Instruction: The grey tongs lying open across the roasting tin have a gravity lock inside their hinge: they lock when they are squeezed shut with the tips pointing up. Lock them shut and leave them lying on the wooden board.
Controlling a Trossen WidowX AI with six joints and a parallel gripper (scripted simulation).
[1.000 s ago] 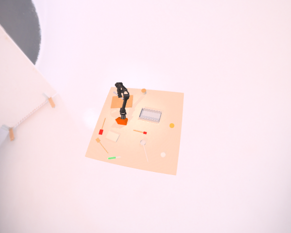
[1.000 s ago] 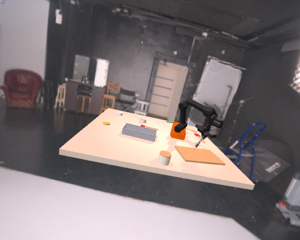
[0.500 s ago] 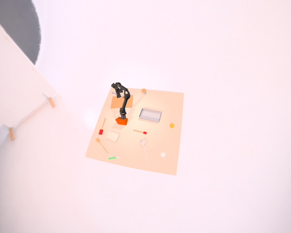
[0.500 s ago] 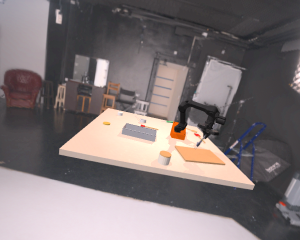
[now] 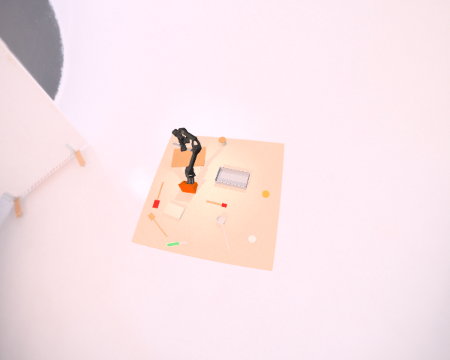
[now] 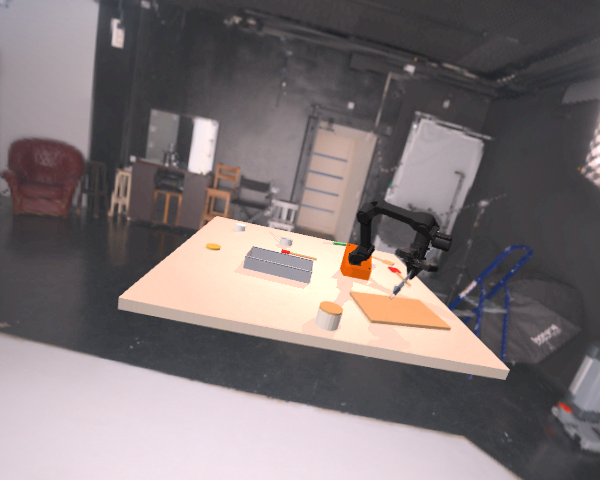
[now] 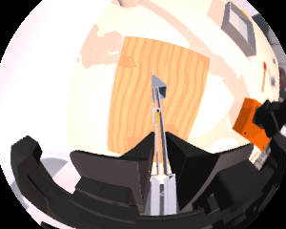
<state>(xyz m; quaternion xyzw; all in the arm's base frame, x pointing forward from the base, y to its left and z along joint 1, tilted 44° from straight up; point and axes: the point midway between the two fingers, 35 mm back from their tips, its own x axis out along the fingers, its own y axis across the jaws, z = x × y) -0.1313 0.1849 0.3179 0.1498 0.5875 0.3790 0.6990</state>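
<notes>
The grey tongs (image 6: pixel 397 290) (image 7: pixel 159 90) are held in my gripper (image 7: pixel 160 135) (image 6: pixel 413 270), which is shut on them. Their two arms lie close together, with a small yellow mark between them in the wrist view. They slope down from the fingers; the lower end has a grey wedge shape and is over or near the back edge of the wooden board (image 5: pixel 188 159) (image 6: pixel 414 313) (image 7: pixel 133 86). Whether it touches the board I cannot tell. The near end shows pale grey between the dark fingers. Whether the lock is engaged cannot be seen. The roasting tin (image 5: pixel 232 178) (image 6: pixel 278 265) holds no tongs.
A round pot with an orange-brown top (image 5: pixel 222 141) (image 6: pixel 328 317) stands beside the board. The orange arm base (image 5: pixel 187 187) (image 6: pixel 356 263) is behind the board. Red-headed tools, a ladle, a green-handled tool and a yellow disc (image 5: pixel 265 193) (image 6: pixel 213 246) lie farther off.
</notes>
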